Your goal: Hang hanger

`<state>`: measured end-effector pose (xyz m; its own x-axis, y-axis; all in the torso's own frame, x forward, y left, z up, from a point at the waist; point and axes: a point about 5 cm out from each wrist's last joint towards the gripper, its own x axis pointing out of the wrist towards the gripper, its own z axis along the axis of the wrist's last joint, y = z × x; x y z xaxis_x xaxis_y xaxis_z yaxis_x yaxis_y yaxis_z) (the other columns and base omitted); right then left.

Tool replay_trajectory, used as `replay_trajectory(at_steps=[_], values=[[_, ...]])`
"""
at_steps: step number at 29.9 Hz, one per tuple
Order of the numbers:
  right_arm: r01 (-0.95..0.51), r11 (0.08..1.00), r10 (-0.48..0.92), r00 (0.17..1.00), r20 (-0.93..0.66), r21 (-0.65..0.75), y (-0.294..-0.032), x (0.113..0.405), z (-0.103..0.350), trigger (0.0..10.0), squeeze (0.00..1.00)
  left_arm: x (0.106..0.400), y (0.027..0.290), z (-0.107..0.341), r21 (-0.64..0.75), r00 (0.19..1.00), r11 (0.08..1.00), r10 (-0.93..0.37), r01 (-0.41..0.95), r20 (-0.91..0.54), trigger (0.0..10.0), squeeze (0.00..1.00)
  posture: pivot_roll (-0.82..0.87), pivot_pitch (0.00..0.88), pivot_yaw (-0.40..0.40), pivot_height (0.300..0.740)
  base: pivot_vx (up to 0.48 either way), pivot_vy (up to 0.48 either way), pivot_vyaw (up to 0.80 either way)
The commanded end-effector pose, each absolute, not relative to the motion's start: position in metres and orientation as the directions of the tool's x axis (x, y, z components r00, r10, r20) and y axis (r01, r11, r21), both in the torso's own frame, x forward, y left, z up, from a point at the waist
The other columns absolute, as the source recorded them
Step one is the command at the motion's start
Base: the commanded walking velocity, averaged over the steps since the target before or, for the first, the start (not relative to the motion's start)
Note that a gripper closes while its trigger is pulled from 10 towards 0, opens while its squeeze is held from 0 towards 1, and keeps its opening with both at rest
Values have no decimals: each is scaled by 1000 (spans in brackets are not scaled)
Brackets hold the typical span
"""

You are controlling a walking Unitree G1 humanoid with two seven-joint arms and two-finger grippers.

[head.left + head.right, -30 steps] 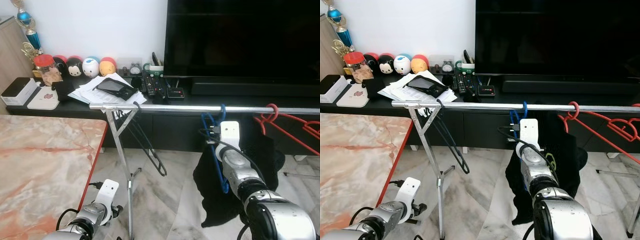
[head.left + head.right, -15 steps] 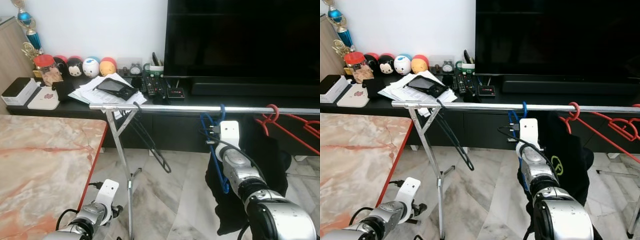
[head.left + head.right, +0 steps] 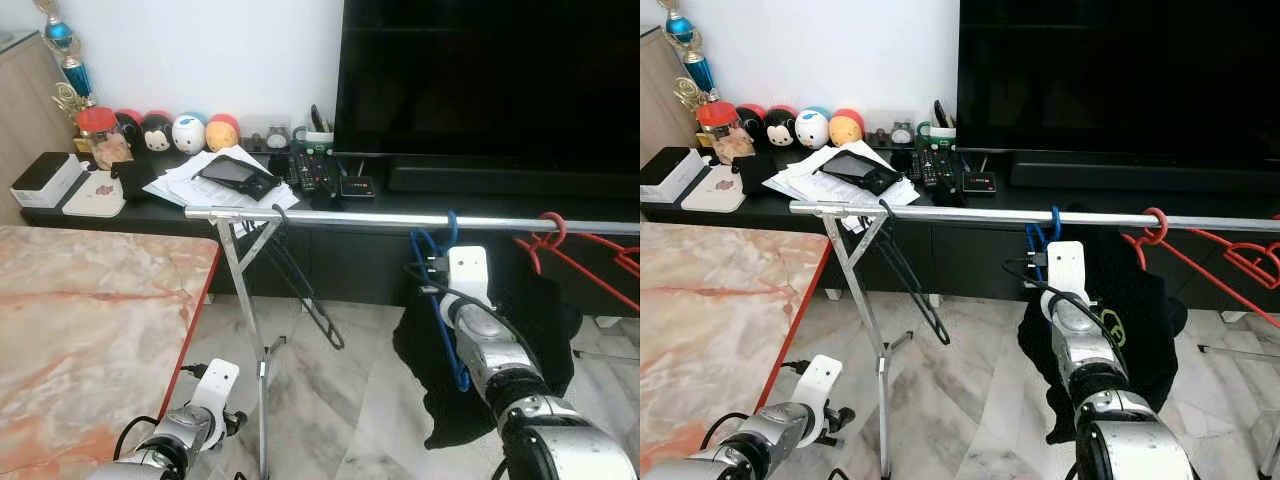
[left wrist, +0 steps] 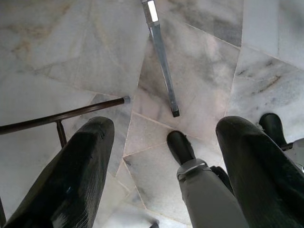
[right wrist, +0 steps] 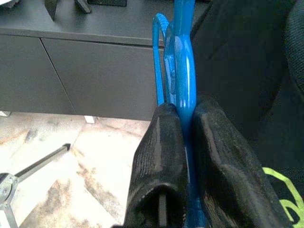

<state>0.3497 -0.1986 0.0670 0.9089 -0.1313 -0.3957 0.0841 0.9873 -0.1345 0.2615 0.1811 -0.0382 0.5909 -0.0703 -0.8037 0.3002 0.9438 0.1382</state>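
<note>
A bright blue hanger point(image 5: 183, 71), its glossy plastic body topped by a thin curved hook, hangs on the silver rail point(image 3: 400, 218) of a drying rack, its hook looped over the bar near the middle. The right end effector point(image 5: 187, 156) is clamped on the hanger's upper part, both black fingers point(image 5: 161, 156) pressed against the blue plastic from either side. A black garment point(image 3: 1130, 320) with a small yellow-green logo drapes from the hanger behind the right arm.

Three hangers hang on the rail: the blue one, one black hanger point(image 3: 305, 295) tilted near the rail's left end beside the rack's legs, and one red hanger point(image 3: 585, 255) toward the right end. A second red outline lies further right, cut by the frame.

The left end effector point(image 4: 164, 161) hangs low over the marble floor point(image 4: 71, 52), its two fingers spread wide apart and holding nothing.

Behind the rail, one large dark television point(image 3: 490, 80) stands on a black counter point(image 3: 150, 212) with four round toy figures point(image 3: 188, 132), one trophy point(image 3: 65, 55), papers and remotes. A marble table point(image 3: 90, 330) stands at the left.
</note>
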Motion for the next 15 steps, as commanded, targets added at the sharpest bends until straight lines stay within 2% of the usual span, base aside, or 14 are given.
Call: replay_trajectory(at_steps=[1,10,15], values=[[99,985,-160,844,-512,-145,-206,332,42,10000,0,261,184,-39,153,583,938,-62,311,-810,10000,0,-71,0,-11,740,0,0,0],[110,984,-167,831,-531,-138,-206,326,35,10000,0,261,185,-38,156,584,937,-61,314,-809,10000,0,-78,0,-13,740,0,0,0],[103,990,-137,853,-504,-95,-200,330,39,10000,0,261,185,-38,159,586,936,-58,313,-809,10000,0,-78,0,-13,740,0,0,0]])
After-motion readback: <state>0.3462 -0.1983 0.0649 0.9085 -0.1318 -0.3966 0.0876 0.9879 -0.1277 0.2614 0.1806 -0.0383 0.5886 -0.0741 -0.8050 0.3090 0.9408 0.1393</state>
